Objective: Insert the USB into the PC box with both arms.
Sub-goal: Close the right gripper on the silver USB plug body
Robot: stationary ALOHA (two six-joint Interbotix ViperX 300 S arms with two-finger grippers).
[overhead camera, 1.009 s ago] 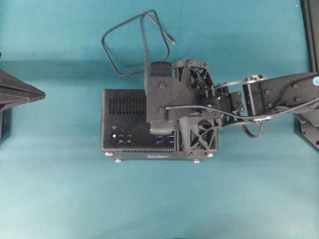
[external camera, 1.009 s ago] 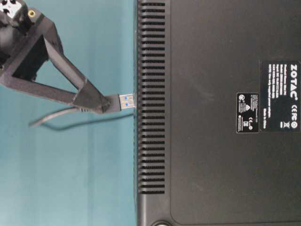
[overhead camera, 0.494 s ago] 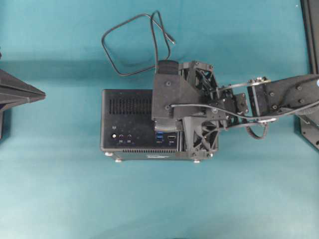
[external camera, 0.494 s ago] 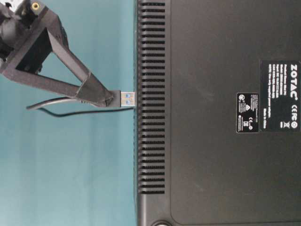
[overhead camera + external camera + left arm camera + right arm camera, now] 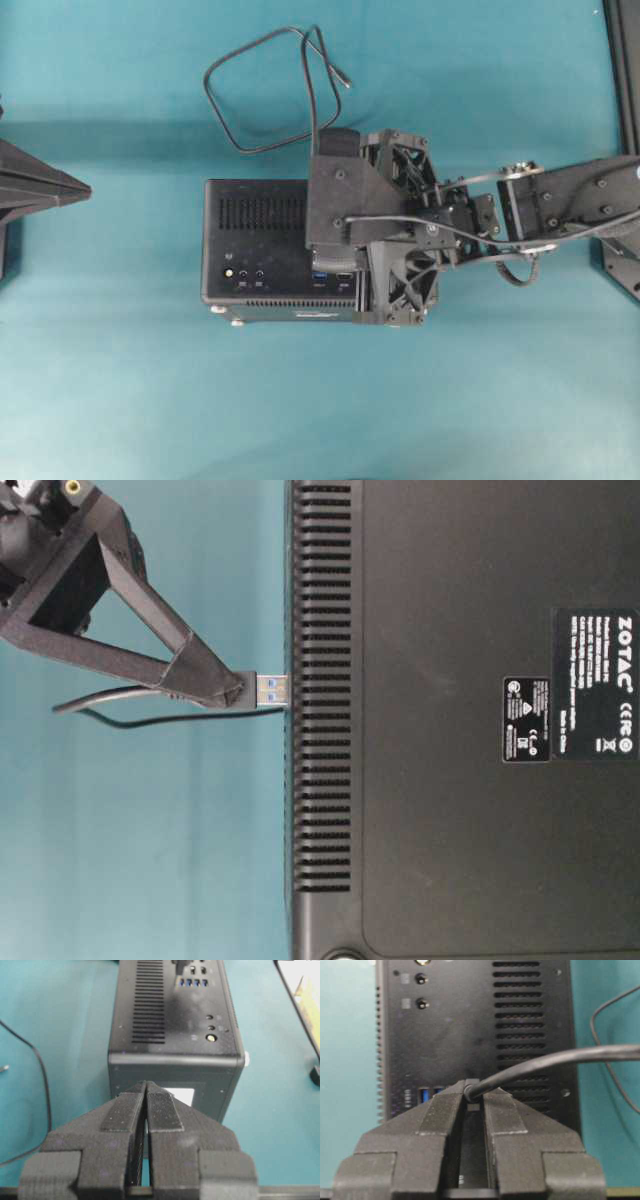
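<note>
The PC box (image 5: 260, 250) lies on the teal table (image 5: 120, 400) with its port face turned upward. In the table-level view, its large black panel (image 5: 470, 730) carries a white-lettered label reading "ZOTAC" (image 5: 607, 683), with CE and other compliance marks beside it; the smaller print and the second label (image 5: 526, 719) are too small to read. A column of vent slots (image 5: 320, 690) runs along the panel edge nearest the plug.

The right gripper (image 5: 471, 1091) hangs above the port face, jaws closed on the USB plug (image 5: 266, 690) at the point where the cable leaves it. In the table-level view the plug's long axis is level in the picture, silver shell and blue insert pointing at the port face, tip just at that face; whether it has entered a port cannot be told. The right wrist view shows blue ports (image 5: 431, 1095) just beside the fingertips.

The USB cable (image 5: 250, 90) trails from the gripper across the table in a loose loop behind the box, its far end lying free.

The left gripper (image 5: 146, 1092) has its jaws closed on nothing, pointing at the end wall of the box, apart from it.
</note>
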